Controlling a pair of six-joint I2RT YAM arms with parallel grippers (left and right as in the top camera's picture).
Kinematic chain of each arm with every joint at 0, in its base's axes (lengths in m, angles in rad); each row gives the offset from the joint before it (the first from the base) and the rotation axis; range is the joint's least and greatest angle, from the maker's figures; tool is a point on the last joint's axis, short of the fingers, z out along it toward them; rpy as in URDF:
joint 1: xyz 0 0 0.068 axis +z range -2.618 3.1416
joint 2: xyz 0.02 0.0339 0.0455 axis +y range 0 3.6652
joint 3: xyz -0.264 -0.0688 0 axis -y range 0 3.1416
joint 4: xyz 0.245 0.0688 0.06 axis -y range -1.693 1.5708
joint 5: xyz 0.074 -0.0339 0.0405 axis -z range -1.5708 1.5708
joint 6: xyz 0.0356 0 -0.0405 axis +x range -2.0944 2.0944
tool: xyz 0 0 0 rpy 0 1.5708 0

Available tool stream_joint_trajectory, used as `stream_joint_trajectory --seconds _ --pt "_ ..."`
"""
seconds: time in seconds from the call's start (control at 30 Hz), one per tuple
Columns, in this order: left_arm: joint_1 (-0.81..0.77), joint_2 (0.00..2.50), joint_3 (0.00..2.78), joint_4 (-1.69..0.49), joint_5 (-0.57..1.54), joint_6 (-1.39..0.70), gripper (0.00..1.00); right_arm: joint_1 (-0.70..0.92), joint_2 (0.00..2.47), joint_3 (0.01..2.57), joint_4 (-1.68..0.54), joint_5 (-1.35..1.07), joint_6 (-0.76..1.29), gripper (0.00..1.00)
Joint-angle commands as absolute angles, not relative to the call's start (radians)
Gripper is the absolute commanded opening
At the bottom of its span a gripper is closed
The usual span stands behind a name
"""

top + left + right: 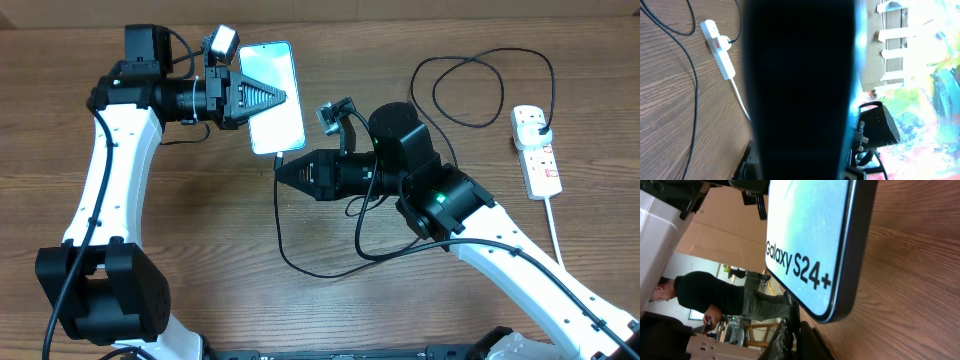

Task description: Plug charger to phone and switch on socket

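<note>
Closest to my left lens is the phone, its dark side edge blotting out the middle of that view. My left gripper is clamped across it, one finger flat over the pale screen, with the Galaxy end pointing toward my right arm. My right gripper sits just beside that end, fingers pinched narrow on the small tip of the charger, as best I can judge. Whether the tip is seated in the port I cannot tell. The cable trails slack over the table and round to its white plug in the socket, well apart on my right.

I judge the phone stiff, slick and breakable, so a moderate squeeze across its flat faces suits it. The cable is light and limp. Only the hard tip will push without buckling, so that is where to hold it.
</note>
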State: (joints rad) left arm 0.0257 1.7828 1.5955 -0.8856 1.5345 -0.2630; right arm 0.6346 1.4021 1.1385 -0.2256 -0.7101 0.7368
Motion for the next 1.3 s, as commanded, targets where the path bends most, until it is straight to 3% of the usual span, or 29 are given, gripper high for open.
stream_joint_trajectory --seconds 0.0,0.33,0.57,0.67,0.87,0.93,0.97,1.0,1.17,1.27 --pt "0.018 1.779 1.604 -0.878 1.580 -0.247 0.04 0.626 1.405 1.145 -0.218 -0.736 0.698 0.04" --pt "0.060 1.779 1.604 -0.752 1.531 -0.252 0.04 0.626 1.405 1.145 -0.289 -0.772 0.585 0.04" --pt "0.103 1.779 1.604 -0.763 1.318 -0.251 0.04 0.556 1.405 1.145 -0.614 -0.720 0.382 0.04" --pt "0.103 1.779 1.604 -0.763 1.271 -0.251 0.04 0.508 1.405 1.145 -0.751 -0.589 0.312 0.04" --pt "0.109 1.779 1.604 -0.815 1.092 -0.250 0.04 0.510 1.529 1.145 -0.730 -0.459 0.401 0.04" --pt "0.132 1.779 1.604 -0.814 1.093 -0.261 0.04 0.523 1.582 1.160 -0.717 -0.467 0.414 0.12" --pt "0.144 1.779 1.604 -0.815 1.093 -0.272 0.04 0.524 1.605 1.180 -0.723 -0.468 0.419 0.27" --pt "0.167 1.779 1.604 -0.818 1.095 -0.278 0.04 0.523 1.626 1.209 -0.738 -0.466 0.419 0.36" --pt "0.308 1.779 1.604 -0.849 1.161 -0.335 0.04 0.524 1.785 1.515 -0.920 -0.352 0.395 0.44" --pt "0.395 1.779 1.604 -0.704 1.276 -0.561 0.04 0.524 1.867 1.661 -0.982 -0.311 0.384 0.47"
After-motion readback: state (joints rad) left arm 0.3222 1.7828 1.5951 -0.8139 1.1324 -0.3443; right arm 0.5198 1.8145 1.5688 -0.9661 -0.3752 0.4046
